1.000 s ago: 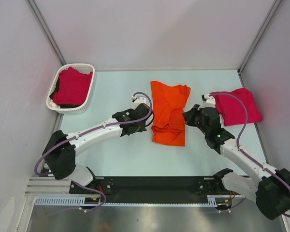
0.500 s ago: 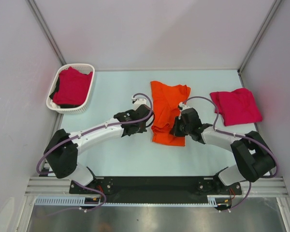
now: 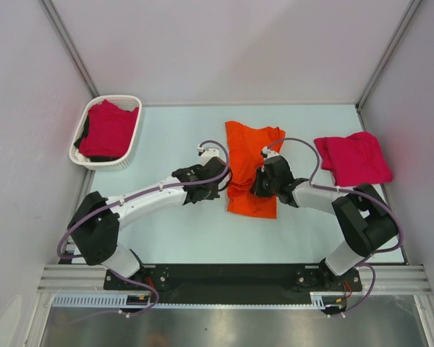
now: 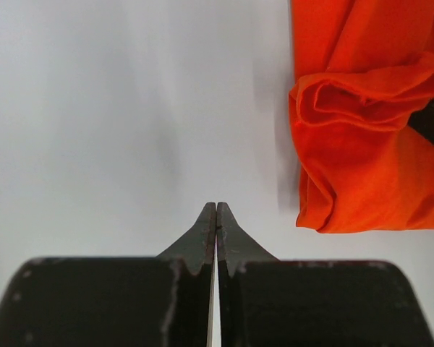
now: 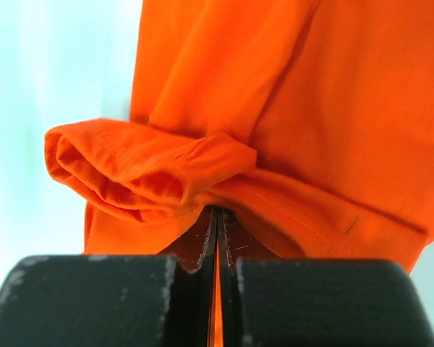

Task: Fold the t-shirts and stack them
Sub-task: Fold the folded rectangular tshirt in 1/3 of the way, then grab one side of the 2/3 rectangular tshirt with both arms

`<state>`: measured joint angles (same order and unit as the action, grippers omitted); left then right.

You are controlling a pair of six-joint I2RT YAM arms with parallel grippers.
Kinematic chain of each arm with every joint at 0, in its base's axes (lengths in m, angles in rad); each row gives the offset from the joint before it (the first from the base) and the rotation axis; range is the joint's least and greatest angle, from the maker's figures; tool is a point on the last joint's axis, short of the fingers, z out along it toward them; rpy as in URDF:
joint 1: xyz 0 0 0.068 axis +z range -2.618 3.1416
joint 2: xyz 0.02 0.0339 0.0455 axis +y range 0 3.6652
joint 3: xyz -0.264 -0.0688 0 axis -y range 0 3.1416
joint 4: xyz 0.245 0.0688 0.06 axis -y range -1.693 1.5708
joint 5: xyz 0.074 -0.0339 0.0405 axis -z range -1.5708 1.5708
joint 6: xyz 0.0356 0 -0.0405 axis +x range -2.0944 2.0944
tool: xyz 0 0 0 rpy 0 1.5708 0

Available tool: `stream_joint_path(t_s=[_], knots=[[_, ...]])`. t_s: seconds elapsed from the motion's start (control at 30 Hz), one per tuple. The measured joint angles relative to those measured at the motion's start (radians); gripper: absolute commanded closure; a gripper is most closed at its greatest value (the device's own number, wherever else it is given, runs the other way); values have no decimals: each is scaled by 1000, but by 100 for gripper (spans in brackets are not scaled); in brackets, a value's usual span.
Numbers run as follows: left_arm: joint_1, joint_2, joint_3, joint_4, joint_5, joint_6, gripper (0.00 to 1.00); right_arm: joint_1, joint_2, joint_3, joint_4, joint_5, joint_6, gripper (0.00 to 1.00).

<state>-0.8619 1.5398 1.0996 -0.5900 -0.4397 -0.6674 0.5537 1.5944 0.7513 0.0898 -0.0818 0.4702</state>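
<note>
Pink shirt (image 3: pixel 353 160) folded at right; orange shirt (image 3: pixel 249 148) mid-frame half-folded, unstacked; more in basket (image 3: pixel 108 165). Left gripper (image 4: pixel 216 207), right gripper (image 5: pixel 217 211) pressed together.

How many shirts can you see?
3: orange t-shirt mid-table, folded pink t-shirt at the right, crumpled pink t-shirt in the basket; more may hide under it.

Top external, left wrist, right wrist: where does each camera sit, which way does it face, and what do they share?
Top external: above, behind the bases, looking down at the table; left arm, right arm show.
Left wrist: on its arm, facing the table and the orange t-shirt; shut left gripper shows.
Right wrist: likewise, close on the orange t-shirt; shut right gripper shows.
All three share it.
</note>
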Motion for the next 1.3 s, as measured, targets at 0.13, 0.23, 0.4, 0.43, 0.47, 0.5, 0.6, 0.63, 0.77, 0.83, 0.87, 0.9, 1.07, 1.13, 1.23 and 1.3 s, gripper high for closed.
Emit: stream_joint_path(t_s=[0.13, 0.23, 0.4, 0.43, 0.47, 0.5, 0.6, 0.63, 0.77, 0.83, 0.87, 0.9, 1.07, 1.13, 1.23, 1.3], knots=[[0, 5, 0, -3, 0, -7, 100, 10, 2, 14, 31, 61, 2, 100], [0, 10, 0, -3, 0, -11, 100, 26, 2, 16, 67, 130, 5, 100], [0, 26, 0, -3, 0, -14, 100, 69, 1, 13, 137, 303, 7, 100], [0, 29, 0, -3, 0, -14, 100, 82, 0, 10, 156, 348, 6, 100], [0, 34, 0, -3, 0, -14, 100, 97, -2, 6, 173, 398, 4, 100], [0, 35, -1, -2, 1, -14, 100, 113, -5, 0, 187, 451, -2, 100], [0, 35, -13, 11, 3, -14, 97, 160, -38, -30, 206, 609, -25, 85], [0, 35, -22, 21, 6, -14, 95, 168, -54, -40, 207, 643, -33, 83], [0, 31, -64, 54, 29, -13, 92, 172, -163, -69, 174, 780, -63, 83], [0, 22, -89, 74, 41, -13, 91, 152, -225, -77, 143, 822, -72, 85], [0, 16, -99, 81, 47, -13, 91, 145, -257, -87, 132, 827, -76, 91], [0, 8, -112, 94, 53, -13, 91, 134, -299, -104, 122, 827, -81, 95], [0, -23, -149, 137, 81, -13, 96, 102, -504, -188, 71, 738, -77, 100], [0, -23, -153, 151, 91, -14, 94, 80, -521, -188, 47, 655, -66, 100], [0, -20, -154, 163, 105, -16, 67, 39, -503, -185, -32, 522, -32, 85], [0, -6, -154, 165, 108, -22, 29, 5, -492, -184, -116, 429, -2, 47]])
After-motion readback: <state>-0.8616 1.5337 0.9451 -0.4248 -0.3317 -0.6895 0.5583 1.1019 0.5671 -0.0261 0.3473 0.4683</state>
